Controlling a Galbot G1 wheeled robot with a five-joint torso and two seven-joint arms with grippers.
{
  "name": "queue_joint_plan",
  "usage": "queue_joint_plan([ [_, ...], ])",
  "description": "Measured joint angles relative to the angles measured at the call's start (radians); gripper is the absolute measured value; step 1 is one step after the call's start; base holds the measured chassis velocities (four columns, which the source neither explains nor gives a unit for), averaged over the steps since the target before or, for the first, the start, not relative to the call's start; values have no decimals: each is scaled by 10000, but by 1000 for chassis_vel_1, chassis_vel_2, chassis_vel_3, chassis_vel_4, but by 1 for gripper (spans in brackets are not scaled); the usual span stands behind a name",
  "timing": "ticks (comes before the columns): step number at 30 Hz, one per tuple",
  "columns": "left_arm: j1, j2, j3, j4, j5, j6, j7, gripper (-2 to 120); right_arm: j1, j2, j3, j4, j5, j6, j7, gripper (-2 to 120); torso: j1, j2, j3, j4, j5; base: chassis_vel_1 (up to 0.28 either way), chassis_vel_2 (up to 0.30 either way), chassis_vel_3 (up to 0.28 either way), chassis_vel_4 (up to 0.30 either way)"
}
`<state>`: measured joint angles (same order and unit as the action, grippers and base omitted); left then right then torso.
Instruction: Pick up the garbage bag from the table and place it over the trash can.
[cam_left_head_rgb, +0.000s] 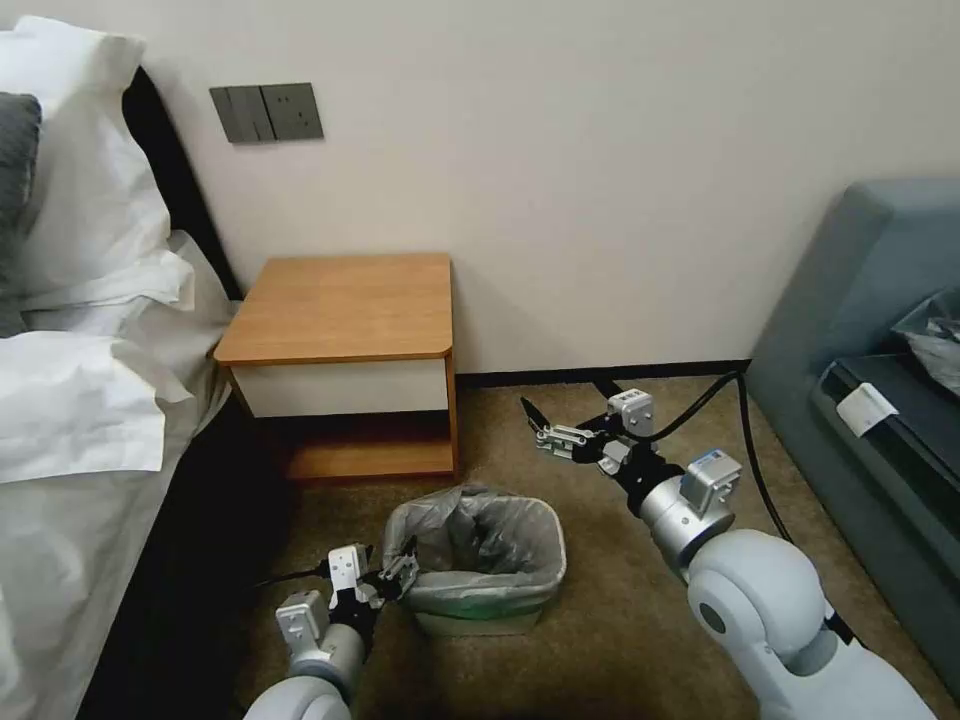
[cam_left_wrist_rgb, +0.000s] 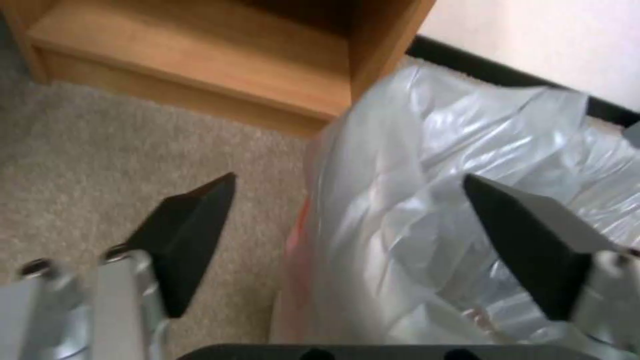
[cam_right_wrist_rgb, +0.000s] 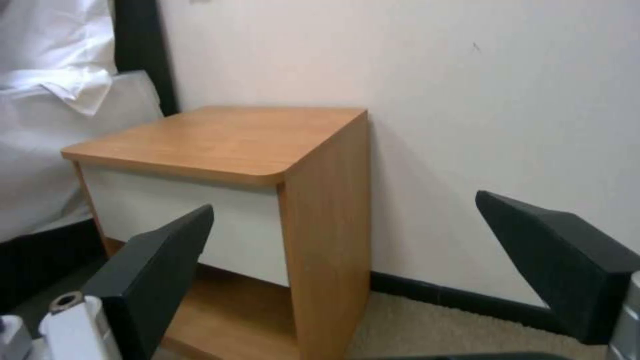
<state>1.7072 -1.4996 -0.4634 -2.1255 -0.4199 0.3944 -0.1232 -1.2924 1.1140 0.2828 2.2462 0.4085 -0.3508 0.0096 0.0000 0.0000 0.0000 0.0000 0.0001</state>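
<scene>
2 grippers (cam_left_head_rgb: 398, 572) (cam_left_head_rgb: 537, 428) flank the bagged trash can (cam_left_head_rgb: 480, 600).

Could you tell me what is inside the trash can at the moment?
The garbage bag lines the trash can, its edge folded over the rim. Only crinkled plastic shows inside; the bin's bottom is covered by the bag.

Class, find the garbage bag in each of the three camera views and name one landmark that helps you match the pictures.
Head view: the bag lines the trash can on the carpet, bottom centre, below the table.
Left wrist view: the bag covers the picture's right half, between the open left tool's fingers.
Right wrist view: no bag; the open right tool faces the table.
Shared landmark: the table, its low shelf in the left wrist view.
</scene>
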Motion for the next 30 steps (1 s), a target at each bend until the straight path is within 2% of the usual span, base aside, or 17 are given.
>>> queue_joint_plan([
  [7, 168, 8, 44, -407, 56, -178, -65, 95, -95, 55, -108, 203, 36, -72, 11, 100, 0, 0, 0, 0, -1, 0, 0, 0, 0],
  [11, 230, 8, 69, -523, 2, -573, 4, 96, -80, 82, -154, 205, 21, -75, 9, 100, -1, 0, 0, 1, -1, 0, 0, 0, 0],
  [14, 176, -40, 64, -365, 267, -2027, 245, 96, -95, 135, -202, 159, -133, -34, -15, 100, 0, 0, 0, 0, 0, 0, 0, 0, 0],
  [15, 176, -40, 64, -365, 267, -2027, 245, 96, -95, 135, -202, 159, -133, -34, -15, 100, 0, 0, 0, 0, 0, 0, 0, 0, 0],
  [16, 62, -98, -7, -90, 689, -2977, 393, 96, -164, 205, -239, 96, -342, 105, 11, 100, 0, 0, 1, 1, -2, 0, 0, 0, 0],
  [18, -191, -148, -120, 316, 1518, -4122, 601, 96, -386, 417, -349, -9, -1002, 395, 433, 100, 0, 0, 0, 2, -1, 0, 0, 0, 0],
  [19, -191, -148, -120, 316, 1518, -4122, 601, 96, -386, 417, -349, -9, -1002, 395, 433, 100, 0, 0, 0, 2, -1, 0, 0, 0, 0],
  [20, -407, -158, -129, 580, 1881, -4735, 780, 95, -599, 626, -386, -151, -1610, 677, 731, 100, -1, -1, 1, 4, -4, 0, 0, 0, 0],
  [23, -856, 53, -246, 1048, 2286, -5535, 1023, 94, -1339, 1251, -451, -769, -2849, 1599, 1256, 100, 0, 0, 0, -1, -2, 0, 0, 0, 0],
  [24, -856, 53, -246, 1048, 2286, -5535, 1023, 94, -1339, 1251, -451, -769, -2849, 1599, 1256, 100, 0, 0, 0, -1, -2, 0, 0, 0, 0],
  [27, -1116, 311, -373, 1482, 2454, -6279, 1267, 95, -2028, 1973, -345, -1690, -3519, 3102, 1258, 100, 0, 0, 0, -2, -1, 0, 0, 0, 0],
  [28, -1116, 311, -373, 1482, 2454, -6279, 1267, 95, -2028, 1973, -345, -1690, -3519, 3102, 1258, 100, 0, 0, 0, -2, -1, 0, 0, 0, 0],
  [30, -1104, 364, -401, 1723, 2511, -6535, 1295, 95, -2292, 2459, -275, -2224, -3690, 4044, 987, 100, 0, 0, 0, -1, -2, 0, 0, 0, 0],
])
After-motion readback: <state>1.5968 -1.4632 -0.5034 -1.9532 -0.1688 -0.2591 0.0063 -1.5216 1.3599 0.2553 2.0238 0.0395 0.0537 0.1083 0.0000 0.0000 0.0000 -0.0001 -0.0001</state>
